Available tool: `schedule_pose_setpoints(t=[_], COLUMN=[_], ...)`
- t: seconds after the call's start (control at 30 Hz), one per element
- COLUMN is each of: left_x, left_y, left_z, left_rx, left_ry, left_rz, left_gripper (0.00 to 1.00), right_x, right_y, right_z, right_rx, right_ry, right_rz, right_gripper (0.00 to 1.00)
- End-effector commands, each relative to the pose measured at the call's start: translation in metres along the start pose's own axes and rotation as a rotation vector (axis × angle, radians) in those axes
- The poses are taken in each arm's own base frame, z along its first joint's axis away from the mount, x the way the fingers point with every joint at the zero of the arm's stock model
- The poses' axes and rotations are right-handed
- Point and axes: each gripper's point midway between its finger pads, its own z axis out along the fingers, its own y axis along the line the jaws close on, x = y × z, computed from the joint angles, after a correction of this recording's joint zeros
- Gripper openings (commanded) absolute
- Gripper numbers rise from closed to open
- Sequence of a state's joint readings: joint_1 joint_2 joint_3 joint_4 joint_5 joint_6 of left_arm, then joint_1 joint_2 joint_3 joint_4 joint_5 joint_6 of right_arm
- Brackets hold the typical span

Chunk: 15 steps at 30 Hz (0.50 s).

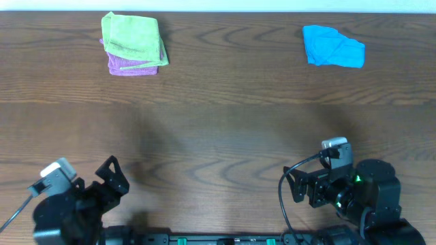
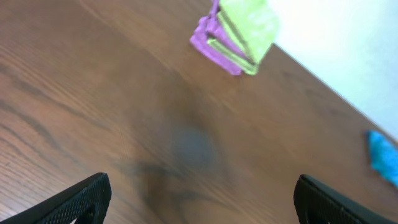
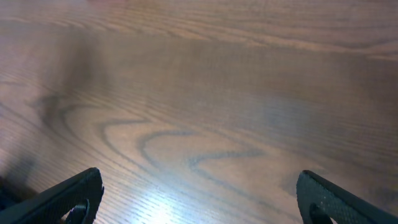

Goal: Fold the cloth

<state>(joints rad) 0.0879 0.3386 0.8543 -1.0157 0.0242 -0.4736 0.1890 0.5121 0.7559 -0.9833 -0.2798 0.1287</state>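
A crumpled blue cloth (image 1: 333,47) lies at the far right of the wooden table; a corner of it shows at the right edge of the left wrist view (image 2: 383,155). My left gripper (image 1: 112,178) is open and empty near the front left edge, its fingertips wide apart in the left wrist view (image 2: 202,199). My right gripper (image 1: 300,185) is open and empty near the front right edge, over bare wood in the right wrist view (image 3: 199,199). Both grippers are far from the blue cloth.
A folded green cloth (image 1: 133,39) lies on top of a folded purple cloth (image 1: 129,66) at the far left; the stack also shows in the left wrist view (image 2: 239,34). A white wall runs along the table's far edge (image 2: 348,43).
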Motion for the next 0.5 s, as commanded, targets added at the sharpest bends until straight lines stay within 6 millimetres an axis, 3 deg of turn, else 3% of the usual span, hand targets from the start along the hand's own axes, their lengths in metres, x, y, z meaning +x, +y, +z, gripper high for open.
schedule_pose_setpoints(t=[0.0,0.17,0.23,0.47], left_x=[0.018,0.047,0.056,0.071], left_y=[0.026,0.047,0.055,0.071], left_z=[0.028,0.072,0.081,0.085], left_rx=[-0.104,-0.159,-0.178,-0.195], left_ry=[0.019,0.054,0.066,0.032], left_rz=[0.043,0.049,0.052,0.108], left_gripper=[0.95,0.95,0.95,0.95], right_x=[0.0,0.0,0.0,0.0], right_y=[-0.002,-0.002,-0.002,-0.002], right_z=[0.0,0.0,0.0,0.0], right_rx=[0.008,0.008,0.008,0.008], right_ry=[-0.003,-0.003,-0.003,-0.003], right_rz=[0.001,0.001,0.001,0.001], right_gripper=[0.99,0.99,0.99,0.99])
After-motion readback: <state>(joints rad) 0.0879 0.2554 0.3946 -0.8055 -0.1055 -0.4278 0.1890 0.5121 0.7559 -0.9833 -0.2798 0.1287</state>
